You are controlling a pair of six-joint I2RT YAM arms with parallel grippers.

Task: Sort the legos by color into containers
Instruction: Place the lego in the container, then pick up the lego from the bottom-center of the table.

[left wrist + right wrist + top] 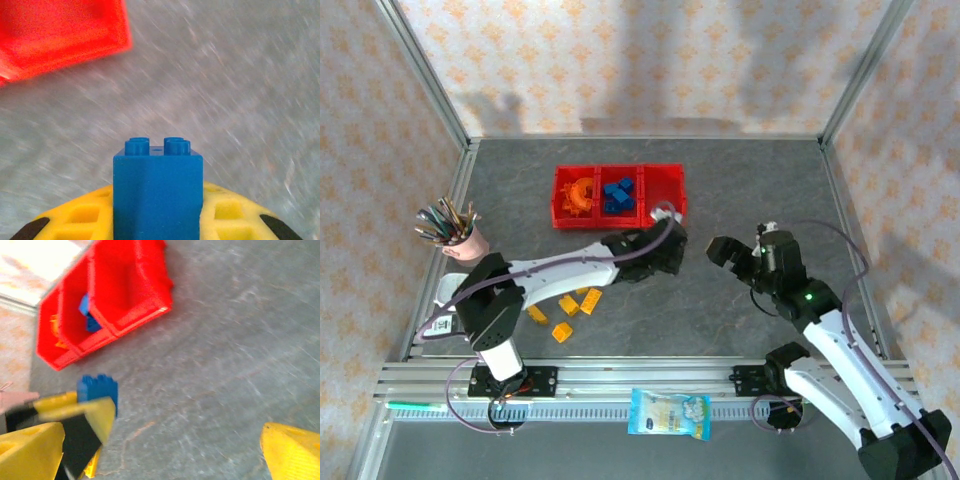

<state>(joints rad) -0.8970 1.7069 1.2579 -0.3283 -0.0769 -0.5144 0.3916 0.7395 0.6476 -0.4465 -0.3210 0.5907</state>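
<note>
- The blue brick (157,192) is clamped studs-outward between the yellow fingers of the left gripper (663,250), above the table (750,180) just off the near right corner of the red bins (620,222).
- Much of the brick stands proud of the fingertips. A jolt could make it pivot or slide out and land on the table short of the bins.
- The other blue bricks (618,193) lie in the middle compartment, at about 11 o'clock from the gripper. The closest compartment, at 12 o'clock, looks bare. Letting go too soon would likely put blue in the wrong compartment.
- The orange pieces (582,193) sit one compartment further, near 10 o'clock. Overshooting would mix the two colours.
- The bins' near wall lies between the gripper and the target. Too low a path could catch the rim with the fingers or brick and push the bins along.
- The right gripper (725,250) hangs with its fingers spread wide and holding nothing, close by at 3 o'clock. A rightward swing of the left wrist risks a knock between the arms.
- The yellow bricks (575,305) lie loose at about 8 o'clock beneath the left forearm. A low arm could scatter them.
</note>
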